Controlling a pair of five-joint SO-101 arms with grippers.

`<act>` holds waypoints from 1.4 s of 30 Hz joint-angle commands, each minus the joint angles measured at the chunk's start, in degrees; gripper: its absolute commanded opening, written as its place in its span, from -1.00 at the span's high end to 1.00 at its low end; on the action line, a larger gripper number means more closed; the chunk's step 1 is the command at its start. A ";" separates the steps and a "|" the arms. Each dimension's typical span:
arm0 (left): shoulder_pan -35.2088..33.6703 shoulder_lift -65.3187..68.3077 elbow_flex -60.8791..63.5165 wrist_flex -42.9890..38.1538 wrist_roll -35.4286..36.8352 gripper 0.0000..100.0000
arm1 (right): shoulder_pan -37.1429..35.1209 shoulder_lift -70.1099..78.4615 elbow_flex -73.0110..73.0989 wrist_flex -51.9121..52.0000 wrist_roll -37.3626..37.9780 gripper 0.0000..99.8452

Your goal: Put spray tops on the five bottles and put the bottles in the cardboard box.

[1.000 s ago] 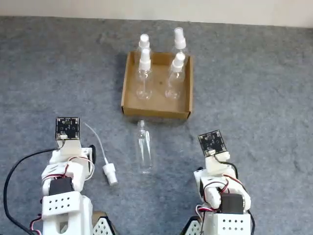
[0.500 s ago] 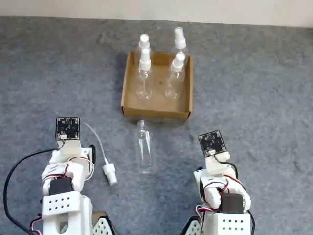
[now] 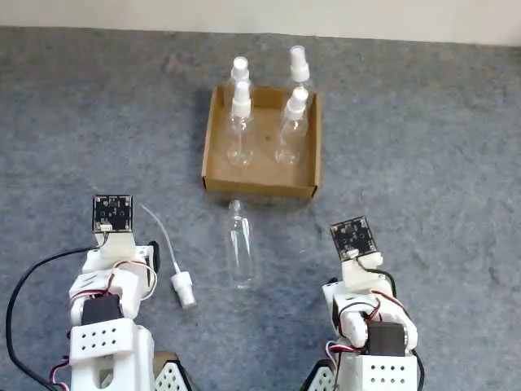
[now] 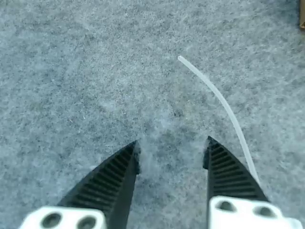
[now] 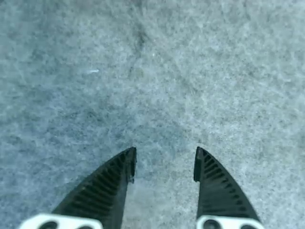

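The box [image 3: 259,186] sits on the grey carpet [image 3: 431,163], in the far middle part of the high view. Four bottles [image 3: 240,122] stand upright inside it, two in front and two behind, and each one has a white spray top on. The fifth bottle [image 3: 238,244] lies on its side on the carpet just in front of the box. Its neck points to the box's front wall and it has no top on. The loose top [image 3: 183,288] lies beside this bottle, between it and the left arm [image 3: 110,285], with its thin tube [image 3: 159,230] running away toward the box side. The left gripper [image 4: 171,148] hangs over bare carpet with its jaws apart and nothing between them; the tube [image 4: 214,95] passes close by one jaw. The right gripper [image 5: 164,157] is also over bare carpet, jaws apart and empty. The right arm [image 3: 366,309] is near the bottle, on the side opposite the top.
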 commanded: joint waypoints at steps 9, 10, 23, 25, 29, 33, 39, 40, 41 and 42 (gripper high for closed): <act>-0.84 -0.48 1.45 0.35 -0.35 0.67 | 0.66 -0.40 9.80 0.22 0.62 0.71; -0.84 -0.48 1.45 0.35 -0.35 0.67 | 0.66 -0.40 9.80 0.22 0.62 0.71; -0.84 -0.48 1.45 0.35 -0.44 0.67 | 0.66 -0.40 9.80 0.22 0.62 0.71; -0.84 -0.48 1.45 0.35 -0.44 0.67 | 0.66 -0.40 9.80 0.22 0.62 0.71; -0.84 -0.48 1.45 0.35 -0.44 0.67 | 0.66 -0.40 9.80 0.22 0.62 0.71; -0.84 -0.48 1.45 0.35 -0.44 0.67 | 0.66 -0.40 9.80 0.22 0.62 0.71; -0.22 -0.48 1.45 0.35 -0.44 0.67 | 0.40 -0.40 9.80 0.22 0.35 0.71; 0.13 -0.48 1.45 0.35 -0.53 0.67 | 0.31 -0.40 9.80 0.22 0.26 0.71; 0.13 -0.48 1.45 0.35 -0.44 0.67 | 0.31 -0.40 9.80 0.22 0.26 0.71; 0.13 -0.48 1.45 0.35 -0.44 0.67 | 0.40 -0.40 9.80 0.22 0.44 0.71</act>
